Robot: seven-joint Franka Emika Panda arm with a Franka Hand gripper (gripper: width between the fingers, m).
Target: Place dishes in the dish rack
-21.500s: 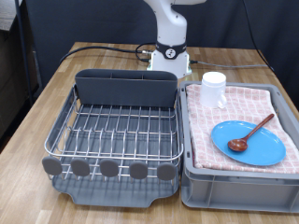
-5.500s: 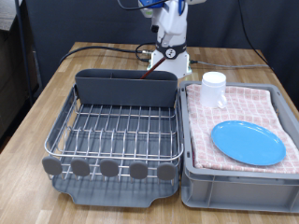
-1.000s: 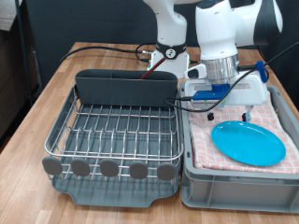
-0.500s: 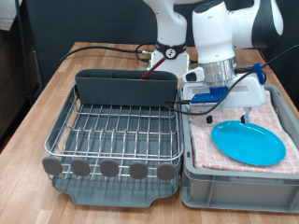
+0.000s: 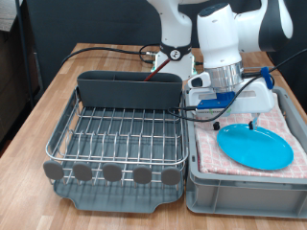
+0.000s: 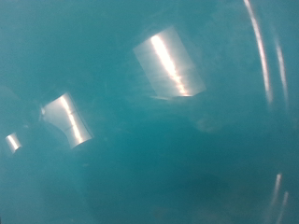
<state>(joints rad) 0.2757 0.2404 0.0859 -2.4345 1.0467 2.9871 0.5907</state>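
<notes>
The light-blue plate (image 5: 257, 147) lies flat on the pink checked cloth in the grey tub at the exterior view's right. My gripper (image 5: 219, 118) hangs low over the plate's left edge, and both its fingers can be seen. The wrist view is filled by the plate's glossy blue surface (image 6: 149, 131), and no fingers show there. The reddish-brown spoon (image 5: 153, 73) sticks up from the utensil box (image 5: 129, 91) of the dish rack (image 5: 58, 144). The white cup is hidden behind the arm.
The grey tub (image 5: 240, 196) with the pink cloth (image 5: 203, 134) stands right against the rack. The rack's wire grid (image 5: 120, 132) holds nothing. The robot base (image 5: 175, 56) and black cables lie behind the rack on the wooden table.
The spoon has gone from the plate into the utensil box. The arm has come over the tub and, in the last second, sunk a little lower over the plate's left edge.
</notes>
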